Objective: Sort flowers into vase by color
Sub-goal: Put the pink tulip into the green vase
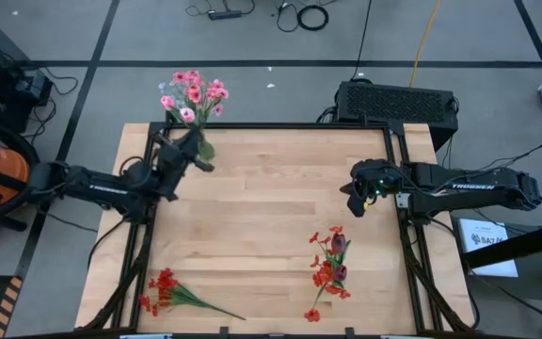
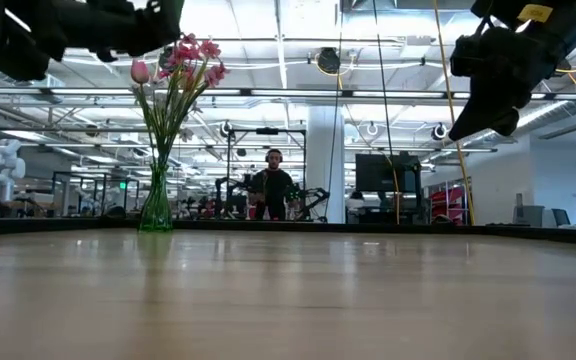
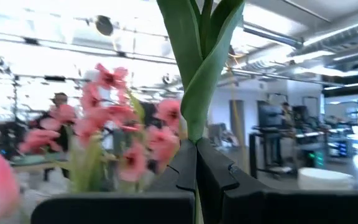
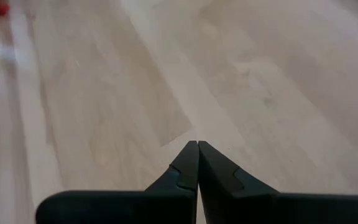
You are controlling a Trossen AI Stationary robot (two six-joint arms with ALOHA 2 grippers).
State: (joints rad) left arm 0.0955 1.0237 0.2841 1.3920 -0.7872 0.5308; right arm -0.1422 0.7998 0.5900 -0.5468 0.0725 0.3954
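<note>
My left gripper (image 3: 196, 146) pinched a thin green-stemmed pink flower (image 3: 194, 68) beside the glass vase of pink flowers (image 1: 194, 94); light and bendy, I judged, best held low on the stem. My right gripper (image 4: 197, 146) hung pressed together, empty.

The right pincer (image 4: 197, 144), closed, hangs over the wooden table (image 4: 260, 81).

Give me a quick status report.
Left end effector shut on green stem beside pink bouquet. Right end effector shut, empty. Red flowers on table.
</note>
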